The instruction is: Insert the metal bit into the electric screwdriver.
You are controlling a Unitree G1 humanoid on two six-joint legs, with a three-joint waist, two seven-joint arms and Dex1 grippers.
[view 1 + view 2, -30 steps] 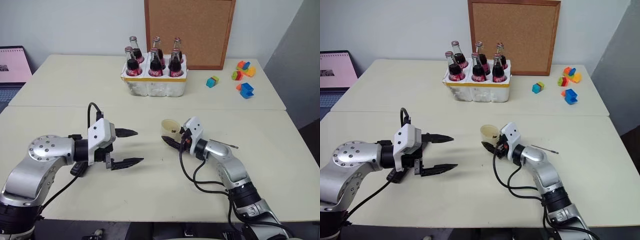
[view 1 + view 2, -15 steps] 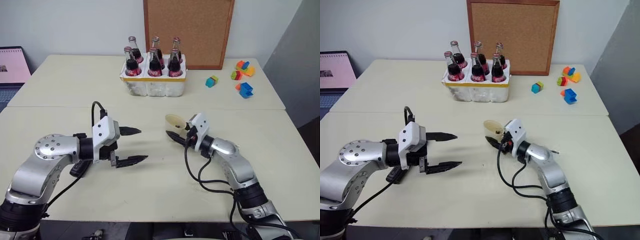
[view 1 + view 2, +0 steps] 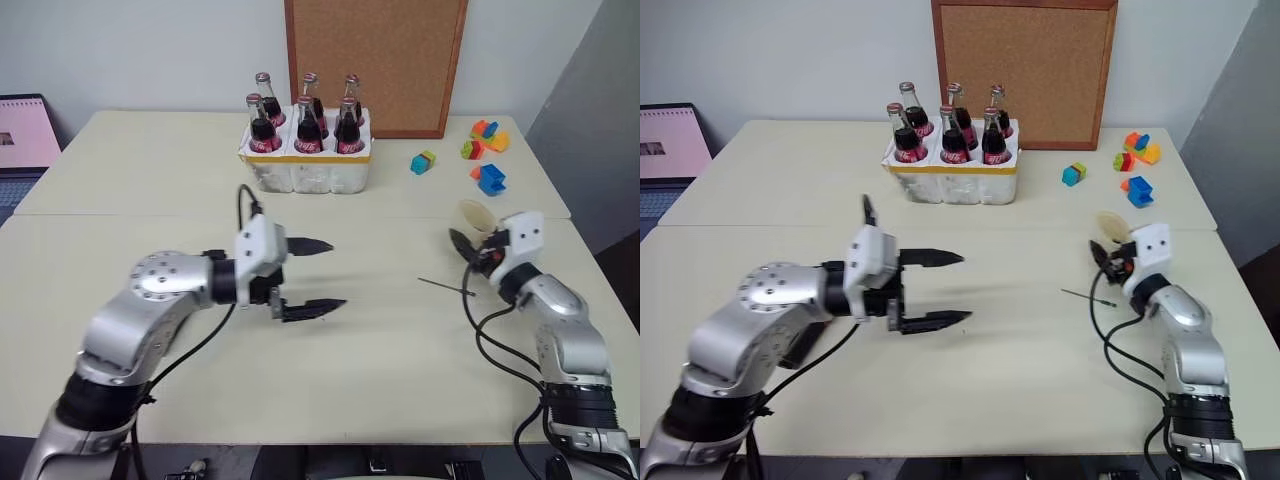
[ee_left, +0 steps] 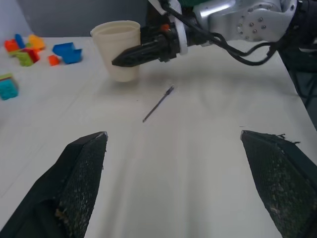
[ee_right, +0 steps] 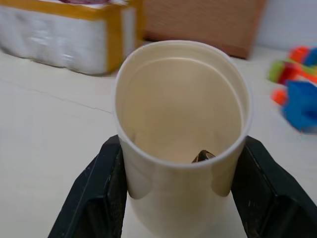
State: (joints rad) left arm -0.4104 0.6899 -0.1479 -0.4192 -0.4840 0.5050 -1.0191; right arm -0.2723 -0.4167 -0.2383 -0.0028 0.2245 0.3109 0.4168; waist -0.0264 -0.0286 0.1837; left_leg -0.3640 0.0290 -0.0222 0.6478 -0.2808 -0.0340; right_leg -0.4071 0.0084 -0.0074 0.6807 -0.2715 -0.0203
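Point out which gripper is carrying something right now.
The right gripper: its fingers clamp a cream paper cup between them. The left gripper hangs wide open with nothing between its fingers.

Silver arms (image 3: 150,300) (black cables (image 3: 495,335)), white wrist blocks.

No readable text anywhere; the bottles (image 3: 305,118) carry red labels and the laptop screen (image 3: 24,135) shows a page, both illegible.
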